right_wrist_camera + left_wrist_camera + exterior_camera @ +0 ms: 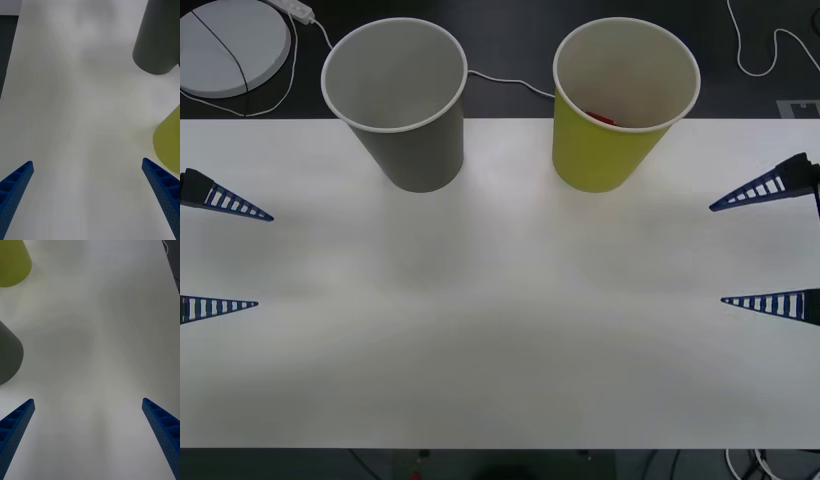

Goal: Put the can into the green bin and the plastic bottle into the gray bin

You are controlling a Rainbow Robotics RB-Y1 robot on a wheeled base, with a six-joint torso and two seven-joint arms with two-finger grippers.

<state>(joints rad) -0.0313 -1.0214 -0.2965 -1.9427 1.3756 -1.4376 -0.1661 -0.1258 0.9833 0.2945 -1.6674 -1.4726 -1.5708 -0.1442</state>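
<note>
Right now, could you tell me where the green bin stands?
In the front view the green bin stands upright at the table's far edge, on the robot's right, beside the gray bin.

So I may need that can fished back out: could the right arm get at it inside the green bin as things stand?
Probably, from above. The right gripper is open at the table's right edge, with bare table between it and the green bin. Only a red sliver shows deep inside, so the jaws must reach down past the rim.
</note>
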